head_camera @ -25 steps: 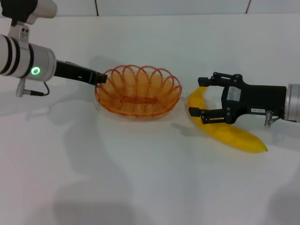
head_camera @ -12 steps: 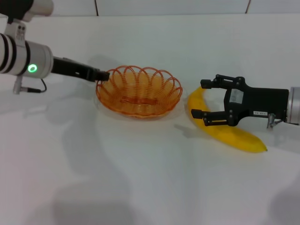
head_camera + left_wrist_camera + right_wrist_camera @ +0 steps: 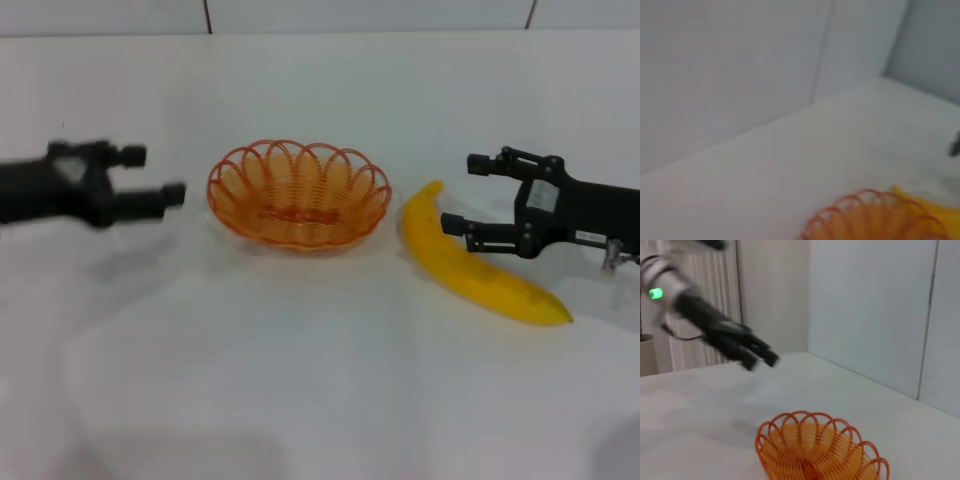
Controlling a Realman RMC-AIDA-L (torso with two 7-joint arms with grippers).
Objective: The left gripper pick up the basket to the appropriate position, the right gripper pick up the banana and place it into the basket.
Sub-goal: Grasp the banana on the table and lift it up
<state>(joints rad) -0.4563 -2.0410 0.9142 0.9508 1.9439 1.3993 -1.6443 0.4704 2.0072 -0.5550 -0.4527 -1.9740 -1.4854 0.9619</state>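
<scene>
The orange wire basket [image 3: 298, 195] stands on the white table, mid-scene. The yellow banana [image 3: 470, 265] lies just right of it, its tip near the basket's rim. My left gripper [image 3: 155, 176] is open and empty, left of the basket and clear of its rim. My right gripper [image 3: 462, 193] is open and empty on the banana's right side, its lower finger over the banana's edge. The left wrist view shows the basket [image 3: 875, 220] and part of the banana [image 3: 936, 210]. The right wrist view shows the basket [image 3: 815, 450] and, beyond it, the left gripper [image 3: 752, 354].
The white table [image 3: 300, 380] runs to a pale wall at the back. A ribbed white panel [image 3: 700, 300] stands behind the left arm in the right wrist view.
The left gripper has come off the basket's rim and pulled back to the left, fingers apart. The right gripper has drawn back to the right from the banana. Basket and banana lie nearly unmoved.
</scene>
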